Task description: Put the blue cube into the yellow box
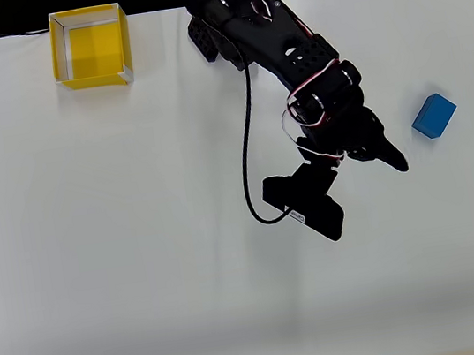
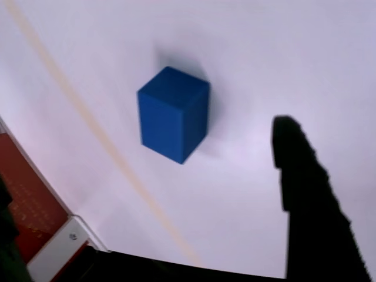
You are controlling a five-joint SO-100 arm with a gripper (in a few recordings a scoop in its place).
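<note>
The blue cube lies on the white table at the right, resting on its own. My black gripper hangs just left of and below it in the overhead view, a short gap away, its fingers spread apart with nothing between them. In the wrist view the blue cube stands up and to the left of the dark fingers, apart from them. The yellow box sits open-topped at the far left corner of the table, with nothing inside it.
The arm's base stands at the table's far edge, right of the yellow box. A black cable loops down to the wrist camera block. The table's edge and a red surface show lower left in the wrist view.
</note>
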